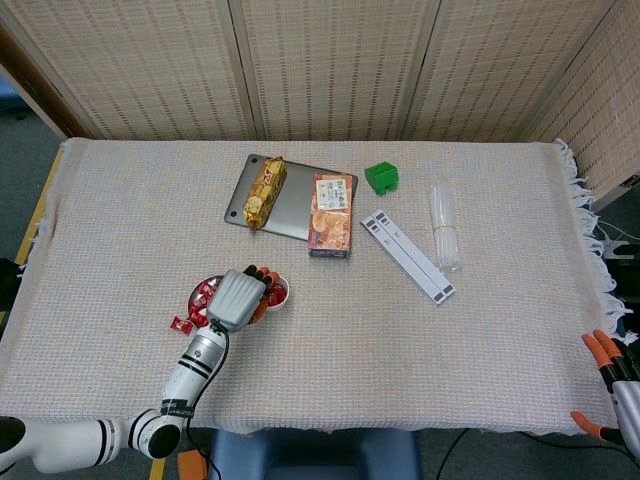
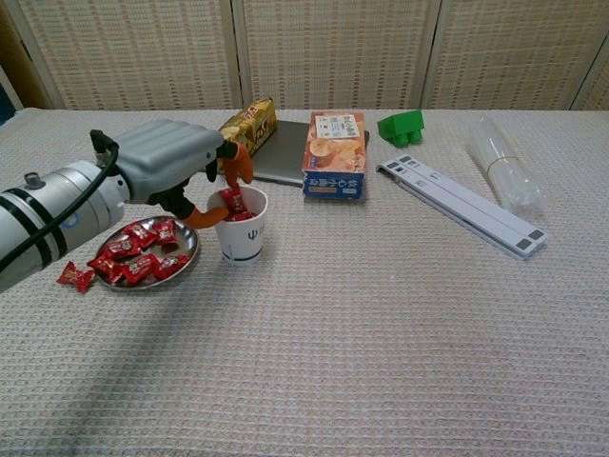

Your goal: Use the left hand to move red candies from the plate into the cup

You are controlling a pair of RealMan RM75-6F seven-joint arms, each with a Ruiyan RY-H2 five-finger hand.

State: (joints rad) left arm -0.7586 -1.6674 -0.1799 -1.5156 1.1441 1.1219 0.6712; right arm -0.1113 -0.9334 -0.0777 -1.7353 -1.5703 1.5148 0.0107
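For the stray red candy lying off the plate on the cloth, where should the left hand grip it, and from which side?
Probably pinch the stray candy across its plump middle, coming straight down from above. It lies flat on the cloth just outside the plate's left rim, its twisted wrapper ends offering little to hold. The rim blocks its right side, so the fingers of the left hand had best close front to back.

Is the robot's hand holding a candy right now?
No. The left hand is opening at the mouth of the cup, its fingers having just let a candy go into it. Red candies sit in the cup. The right hand holds nothing either.
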